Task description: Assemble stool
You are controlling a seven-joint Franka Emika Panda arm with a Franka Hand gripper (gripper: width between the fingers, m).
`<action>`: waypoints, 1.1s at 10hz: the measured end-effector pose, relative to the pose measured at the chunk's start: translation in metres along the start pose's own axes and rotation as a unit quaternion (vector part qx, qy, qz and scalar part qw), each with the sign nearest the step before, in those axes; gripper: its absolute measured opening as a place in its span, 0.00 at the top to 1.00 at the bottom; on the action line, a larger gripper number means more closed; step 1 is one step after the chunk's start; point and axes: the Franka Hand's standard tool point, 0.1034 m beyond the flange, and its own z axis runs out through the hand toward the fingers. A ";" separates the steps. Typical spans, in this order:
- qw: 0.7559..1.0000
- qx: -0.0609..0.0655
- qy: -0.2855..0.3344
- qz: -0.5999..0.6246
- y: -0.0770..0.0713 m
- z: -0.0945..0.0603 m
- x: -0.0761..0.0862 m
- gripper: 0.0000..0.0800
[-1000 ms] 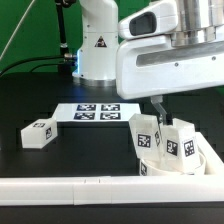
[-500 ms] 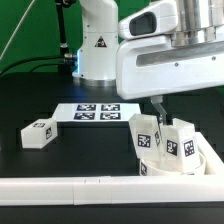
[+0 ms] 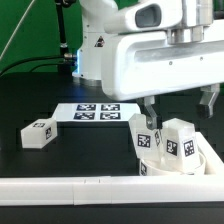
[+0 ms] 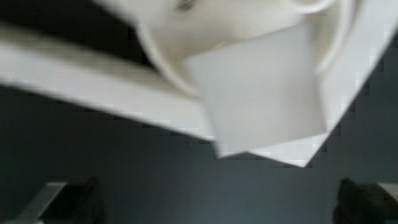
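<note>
The round white seat disc (image 3: 203, 160) lies at the exterior view's right with two tagged leg blocks standing in it, one (image 3: 147, 136) and another (image 3: 181, 141). A third leg block (image 3: 37, 133) lies loose on the black table at the left. My gripper (image 3: 179, 108) hangs just above the two standing blocks, jaws wide open and empty. One dark finger (image 3: 148, 108) is over the nearer block. In the wrist view my gripper (image 4: 214, 205) shows only dark fingertips (image 4: 63, 200) far apart. Beyond them are a leg block (image 4: 267, 95) and the seat rim (image 4: 178, 40).
The marker board (image 3: 95, 113) lies flat on the table behind the loose block. A long white border rail (image 3: 70, 186) runs along the front edge. The robot base (image 3: 97, 45) stands at the back.
The hand has shifted toward the exterior view's left. Both fingers now show spread wide above the standing blocks. The blocks and seat have not moved.
</note>
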 end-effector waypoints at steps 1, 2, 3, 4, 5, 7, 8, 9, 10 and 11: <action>0.999 0.000 0.000 -0.053 0.003 0.001 -0.003 0.19; 0.999 0.008 -0.009 -0.052 0.005 0.001 -0.006 0.19; 0.999 0.015 -0.016 -0.031 0.004 -0.001 -0.005 0.19; 0.999 0.028 -0.036 0.018 0.000 0.000 -0.006 0.19; 0.994 0.049 -0.074 0.065 -0.009 0.003 -0.010 0.19; 0.992 0.054 -0.100 0.058 -0.053 0.036 -0.024 0.19; 0.991 0.053 -0.102 0.065 -0.049 0.035 -0.024 0.19; 0.992 0.047 -0.097 0.072 -0.051 0.040 -0.024 0.19; 0.992 0.047 -0.098 0.071 -0.055 0.045 -0.027 0.19; 0.992 0.045 -0.096 0.074 -0.051 0.043 -0.027 0.19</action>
